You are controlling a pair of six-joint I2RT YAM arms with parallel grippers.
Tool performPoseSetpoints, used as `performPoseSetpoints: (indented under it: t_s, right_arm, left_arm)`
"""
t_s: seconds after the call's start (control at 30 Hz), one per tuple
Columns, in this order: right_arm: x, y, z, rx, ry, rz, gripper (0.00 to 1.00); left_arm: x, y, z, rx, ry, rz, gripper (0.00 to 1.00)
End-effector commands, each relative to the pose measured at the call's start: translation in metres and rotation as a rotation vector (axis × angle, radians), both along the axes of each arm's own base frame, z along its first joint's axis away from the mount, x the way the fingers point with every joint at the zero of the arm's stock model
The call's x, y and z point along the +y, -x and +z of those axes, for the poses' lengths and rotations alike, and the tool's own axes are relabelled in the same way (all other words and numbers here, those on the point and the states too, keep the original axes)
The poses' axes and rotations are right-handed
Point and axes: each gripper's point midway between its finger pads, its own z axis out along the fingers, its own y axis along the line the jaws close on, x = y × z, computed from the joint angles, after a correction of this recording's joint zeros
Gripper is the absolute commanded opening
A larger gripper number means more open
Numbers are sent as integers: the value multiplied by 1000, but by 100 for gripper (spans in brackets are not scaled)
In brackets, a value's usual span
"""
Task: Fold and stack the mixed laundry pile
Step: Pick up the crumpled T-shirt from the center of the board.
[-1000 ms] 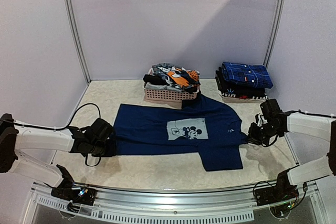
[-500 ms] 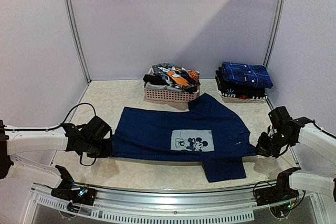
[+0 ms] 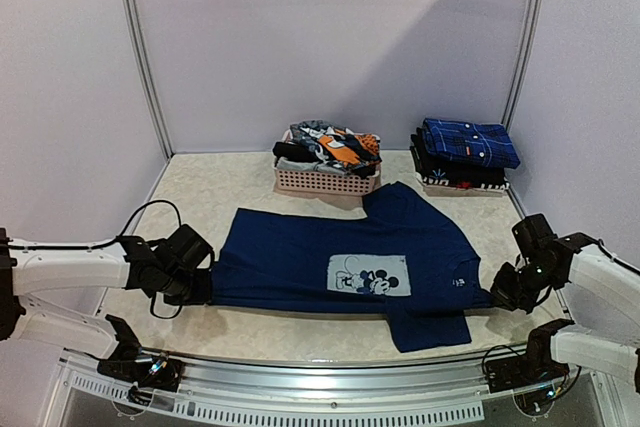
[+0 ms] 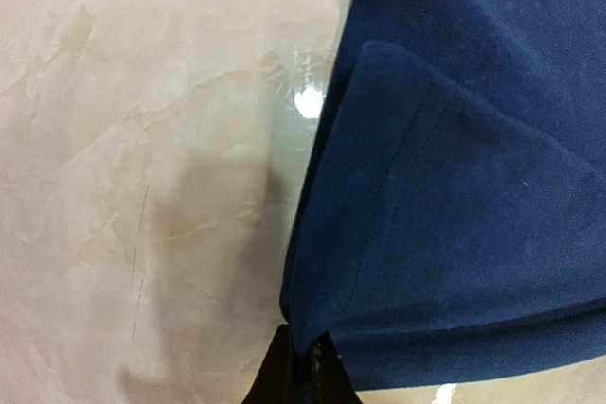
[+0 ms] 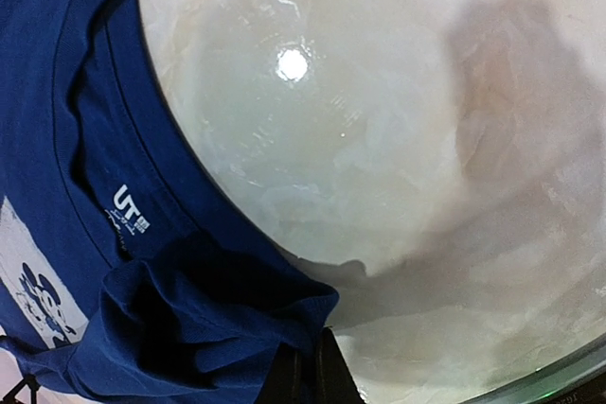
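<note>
Left gripper [image 3: 212,283]: clamped tight on hem of navy cotton T-shirt with pale cartoon print [image 3: 300,257] | Right gripper [image 3: 496,293]: clamped tight on fabric beside its neckline | Shirt: spread flat, print up, along near edge of cream marbled table [image 3: 200,192].

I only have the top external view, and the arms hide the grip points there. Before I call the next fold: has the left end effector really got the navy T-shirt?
Observer: Yes. In the left wrist view, the left end effector is shut on the navy T-shirt at its stitched hem. A flap of that hem lies folded over the cloth just beyond the pinch.
Operator: And the right side?
Observer: The right wrist view shows the right end effector shut on a bunched bit of cloth beside the neckline.
Operator: Is that definitely the neck end?
Observer: Yes. The white neck label shows inside the collar.
</note>
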Motion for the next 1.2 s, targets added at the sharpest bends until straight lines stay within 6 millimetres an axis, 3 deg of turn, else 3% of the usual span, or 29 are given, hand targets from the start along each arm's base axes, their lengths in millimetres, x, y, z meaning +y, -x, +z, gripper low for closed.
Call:
performPoseSetpoints:
  t_s: [0.0, 0.2, 0.37, 0.5, 0.6, 0.73, 0.93, 1.17]
  right_arm:
    - [-18, 1, -3, -21, 84, -47, 6]
    - [-20, 1, -3, -50, 87, -73, 25]
    - [-27, 0, 5, -95, 106, -111, 51]
    - [-29, 1, 9, -122, 109, -123, 70]
    - [-30, 0, 14, -152, 110, -126, 75]
    - [-31, -12, 30, -241, 109, -124, 77]
    - [-28, -34, 53, -359, 93, -123, 78]
    - [-31, -56, 85, -489, 127, -108, 79]
  left_arm:
    - [19, 9, -7, 30, -95, 20, 9]
    - [12, 5, -6, -9, -83, 12, 38]
    - [7, -2, 6, -68, -106, -5, 64]
    - [-2, -13, 27, -139, -120, -34, 70]
    - [-19, -22, 48, -214, -131, -97, 71]
    - [-59, -31, 78, -311, -146, -222, 71]
    - [-161, -26, 100, -380, -142, -567, 66]
    - [-275, 7, 96, -392, -36, -901, 62]
